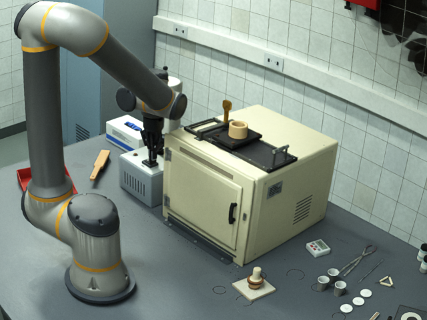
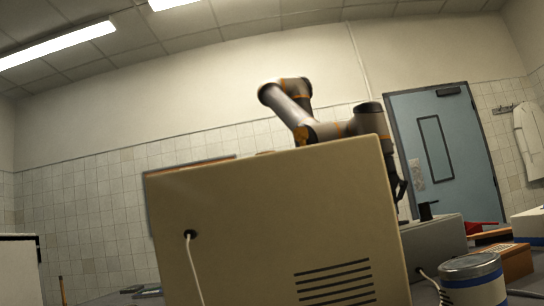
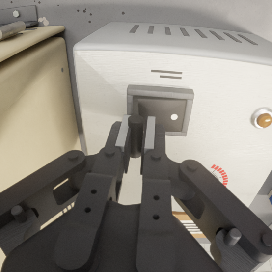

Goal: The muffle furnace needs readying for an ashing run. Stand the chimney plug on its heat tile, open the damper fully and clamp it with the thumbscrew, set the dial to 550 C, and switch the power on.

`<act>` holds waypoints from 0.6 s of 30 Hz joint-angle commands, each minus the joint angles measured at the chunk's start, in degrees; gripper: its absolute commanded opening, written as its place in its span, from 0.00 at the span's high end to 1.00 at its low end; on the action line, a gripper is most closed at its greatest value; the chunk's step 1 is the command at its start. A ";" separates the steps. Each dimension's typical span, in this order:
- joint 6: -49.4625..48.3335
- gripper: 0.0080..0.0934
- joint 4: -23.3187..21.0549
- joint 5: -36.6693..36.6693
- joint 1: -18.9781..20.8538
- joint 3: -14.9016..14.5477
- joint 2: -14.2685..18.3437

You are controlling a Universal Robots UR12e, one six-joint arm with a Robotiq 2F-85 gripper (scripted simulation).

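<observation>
The temperature dial (image 3: 219, 175) on the grey controller box (image 1: 141, 174) is mostly hidden behind my fingers; only part of its red scale shows. The power switch (image 3: 135, 132) is a dark toggle lever rising from a square grey bezel (image 3: 159, 109) on top of that box, left of the cream furnace (image 1: 248, 179). An amber lamp (image 3: 264, 119) sits to its right. The chimney plug (image 1: 255, 277) stands on its heat tile (image 1: 253, 287) on the bench in front of the furnace. On the furnace roof, the damper plate (image 1: 241, 143) carries a tan collar and a thumbscrew (image 1: 226, 109). My gripper (image 3: 135, 138) is closed on the toggle lever.
Behind the controller stand a tissue box (image 1: 124, 132) and a white vessel. A wooden spatula (image 1: 100, 163) and a red tray (image 1: 26, 177) lie to the left. A timer (image 1: 317, 248), tongs, crucibles (image 1: 331, 280) and lids lie on the bench right of the tile.
</observation>
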 commanded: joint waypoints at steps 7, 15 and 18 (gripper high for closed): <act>-0.10 1.00 -0.08 -0.03 -0.11 0.04 -0.03; -0.30 1.00 -0.20 -0.03 -0.31 0.20 -0.06; -0.39 1.00 -0.26 -0.03 -0.40 0.27 -0.07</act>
